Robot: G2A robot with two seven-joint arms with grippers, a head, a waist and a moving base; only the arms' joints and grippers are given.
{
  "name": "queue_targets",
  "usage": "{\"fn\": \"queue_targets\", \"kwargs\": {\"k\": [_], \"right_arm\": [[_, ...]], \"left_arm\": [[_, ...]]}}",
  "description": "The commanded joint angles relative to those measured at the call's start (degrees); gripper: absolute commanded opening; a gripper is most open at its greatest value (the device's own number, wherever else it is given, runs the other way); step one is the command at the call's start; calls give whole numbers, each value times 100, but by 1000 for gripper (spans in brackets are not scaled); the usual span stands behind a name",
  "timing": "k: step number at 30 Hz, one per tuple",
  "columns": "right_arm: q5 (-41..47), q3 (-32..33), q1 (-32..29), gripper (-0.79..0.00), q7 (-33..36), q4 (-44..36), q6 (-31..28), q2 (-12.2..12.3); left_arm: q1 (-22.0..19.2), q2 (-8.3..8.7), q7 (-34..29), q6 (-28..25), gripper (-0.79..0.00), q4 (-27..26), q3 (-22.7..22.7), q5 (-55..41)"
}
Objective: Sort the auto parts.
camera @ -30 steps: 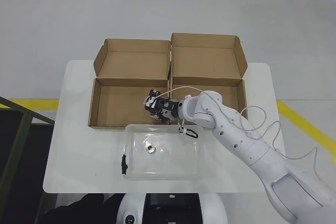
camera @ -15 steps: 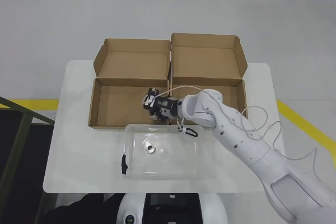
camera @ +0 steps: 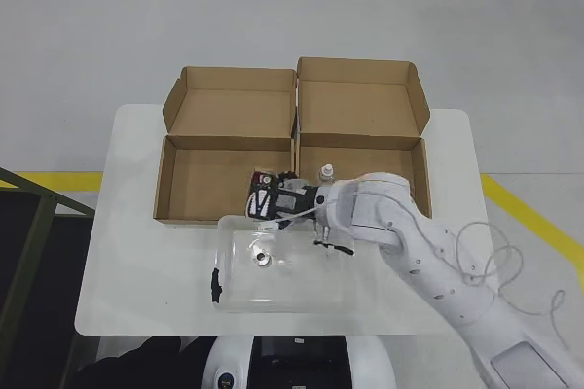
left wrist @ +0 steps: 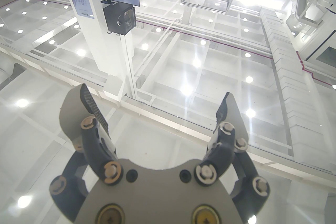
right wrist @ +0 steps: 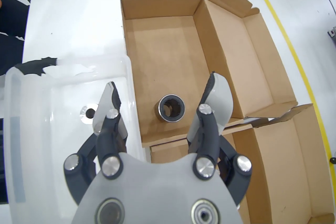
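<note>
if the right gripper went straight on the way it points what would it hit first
Probably the far table edge or the floor beyond, as the open right gripper points out over the metal ring part and the cardboard box; depth is unclear.

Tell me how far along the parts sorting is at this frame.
Done: a bearing ring lies in one cardboard box. The neighbouring box holds a small pale item, too small to identify. In hand: nothing; the right gripper is open and empty above the bearing ring. Left: a metal washer lies in the clear bin, not yet sorted.
</note>
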Motion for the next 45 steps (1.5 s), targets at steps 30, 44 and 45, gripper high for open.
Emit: {"fn": "queue_targets", "kwargs": {"k": [30, 44, 45], "right_arm": [[-1527, -525, -1156, -169, -786, -273, -634, 153], [-1569, -788, -860, -231, -821, 631, -493, -2], [-1555, -817, -835, -228, -827, 688, -494, -18]], "left_arm": [[0, 0, 0, 0, 0, 0, 0, 0], [0, 0, 0, 0, 0, 0, 0, 0], [0, 0, 0, 0, 0, 0, 0, 0]]}}
